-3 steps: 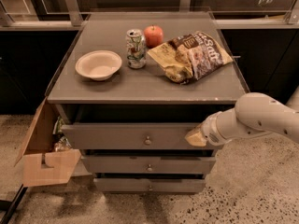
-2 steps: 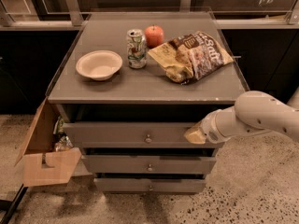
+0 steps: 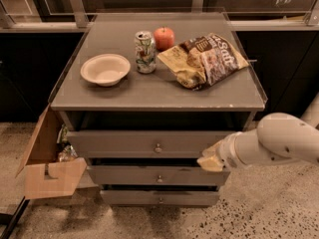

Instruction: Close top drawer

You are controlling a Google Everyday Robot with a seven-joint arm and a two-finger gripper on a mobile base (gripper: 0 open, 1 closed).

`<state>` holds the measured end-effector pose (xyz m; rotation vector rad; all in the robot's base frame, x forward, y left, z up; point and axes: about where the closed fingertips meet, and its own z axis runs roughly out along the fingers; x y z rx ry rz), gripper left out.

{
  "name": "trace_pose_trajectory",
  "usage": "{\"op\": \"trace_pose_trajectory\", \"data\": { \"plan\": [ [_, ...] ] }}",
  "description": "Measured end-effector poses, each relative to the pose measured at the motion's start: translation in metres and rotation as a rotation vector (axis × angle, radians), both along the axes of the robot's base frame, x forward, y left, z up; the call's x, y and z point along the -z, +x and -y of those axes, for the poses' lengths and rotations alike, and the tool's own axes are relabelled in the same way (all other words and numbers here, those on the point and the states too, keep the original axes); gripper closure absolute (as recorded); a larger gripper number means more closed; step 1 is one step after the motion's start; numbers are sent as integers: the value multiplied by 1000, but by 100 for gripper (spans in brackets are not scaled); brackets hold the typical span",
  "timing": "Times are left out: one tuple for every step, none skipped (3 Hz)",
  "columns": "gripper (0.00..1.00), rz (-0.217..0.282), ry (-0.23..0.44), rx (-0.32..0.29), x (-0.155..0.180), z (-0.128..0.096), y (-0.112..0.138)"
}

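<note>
The top drawer [image 3: 124,142] is a wide grey panel with a small round metal knob [image 3: 158,148] at its centre. It stands pulled out a short way, with a dark gap showing above its front. My gripper [image 3: 210,161] comes in from the right on a white arm [image 3: 279,141]. Its yellowish tip is moving free in front of the gap below the drawer's right end. The two lower grey drawers sit below.
On the cabinet top [image 3: 149,93] stand a white bowl [image 3: 105,69], a soda can [image 3: 145,52], a red apple [image 3: 164,38] and chip bags [image 3: 204,59]. An open cardboard box [image 3: 47,171] sits on the floor at the cabinet's left. Dark counters run behind.
The gripper has moved back from the right end of the top drawer front and is opening. The drawer's gap looks about the same.
</note>
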<state>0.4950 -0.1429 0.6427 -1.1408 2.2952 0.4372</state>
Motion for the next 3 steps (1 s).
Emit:
{"op": "trace_pose_trajectory", "data": {
  "plan": [
    [4, -16, 8, 116, -5, 11, -63],
    [0, -38, -3, 118, 3, 14, -79],
    [0, -38, -3, 118, 3, 14, -79]
  ]
}}
